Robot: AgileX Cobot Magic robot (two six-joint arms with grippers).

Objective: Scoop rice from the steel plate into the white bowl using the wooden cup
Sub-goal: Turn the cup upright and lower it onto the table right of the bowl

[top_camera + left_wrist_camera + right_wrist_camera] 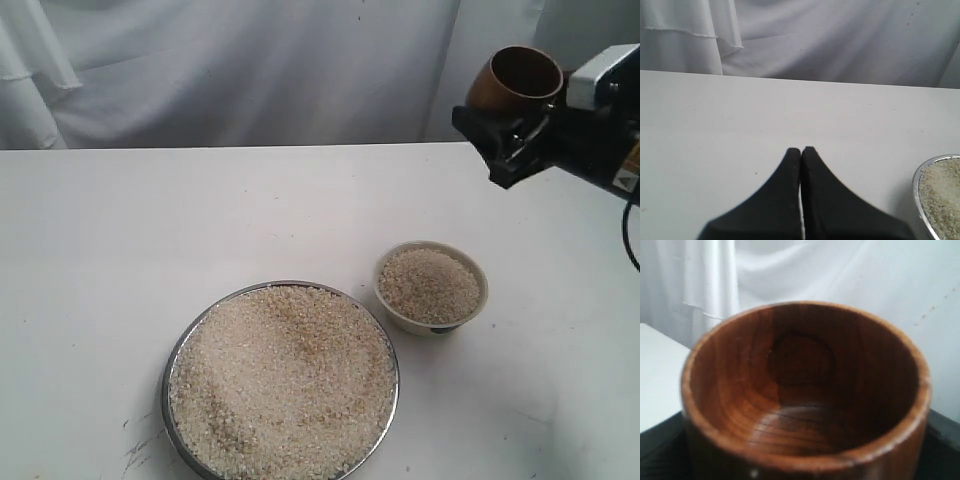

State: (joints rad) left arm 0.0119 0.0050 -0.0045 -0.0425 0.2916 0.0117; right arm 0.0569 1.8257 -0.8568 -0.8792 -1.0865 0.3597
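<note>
The steel plate point(178, 345) sits at the front of the table, heaped with rice point(282, 380); its rim point(916, 187) also shows in the left wrist view. Just right of it stands the white bowl point(402, 308), filled with rice point(429, 284). High at the right, well above the bowl, my right gripper point(515, 125) is shut on the wooden cup point(512, 82). The cup point(805, 390) fills the right wrist view and its inside is empty. My left gripper point(801, 150) is shut on nothing, well up over bare table left of the plate; the exterior view does not show it.
A white tabletop point(150, 230) spreads under everything, with a draped white cloth backdrop point(250, 70) behind its far edge. A black cable point(630, 235) hangs by the right arm. Dark scuff marks point(138, 450) lie near the plate's front left.
</note>
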